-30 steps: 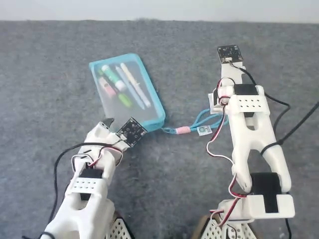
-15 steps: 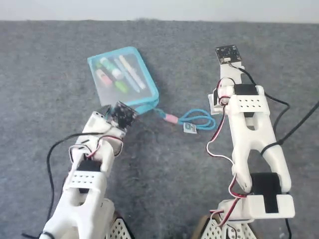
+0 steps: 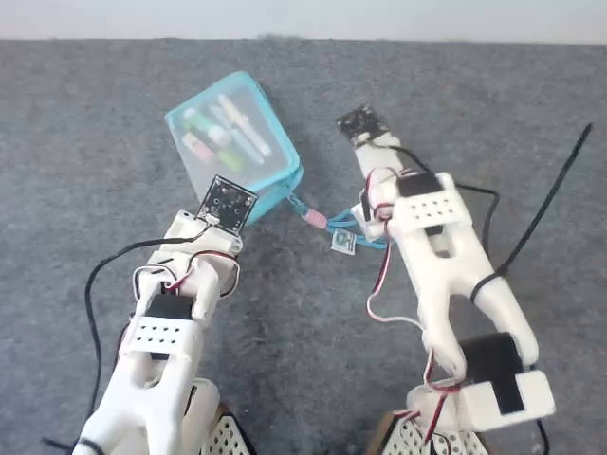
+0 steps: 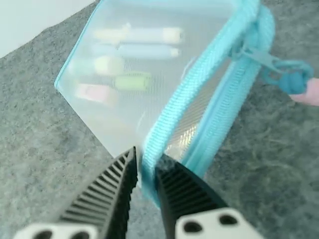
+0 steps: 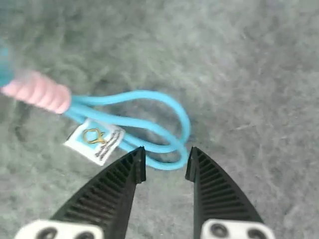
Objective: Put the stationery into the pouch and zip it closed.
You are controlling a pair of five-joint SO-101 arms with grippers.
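Our left gripper point(image 4: 145, 167) pinches the teal edge of the pouch point(image 3: 204, 175), which lies on the grey mat point(image 3: 474, 114) with the stationery point(image 3: 228, 128) inside. The right gripper point(image 5: 164, 155) stands open around the blue cord loop point(image 5: 185, 124); the thin cord may slip out on closing. The right wrist view gives this; the high view cannot.

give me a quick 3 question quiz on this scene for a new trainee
1. True or false: the left end effector is shut on the pouch's blue edge.
2. Which lies between the open right end effector's fingertips? A) a coin B) blue cord loop C) a ruler
3. Fill in: the stationery lies ___ the pouch.
Key: 1 true; 2 B; 3 inside.
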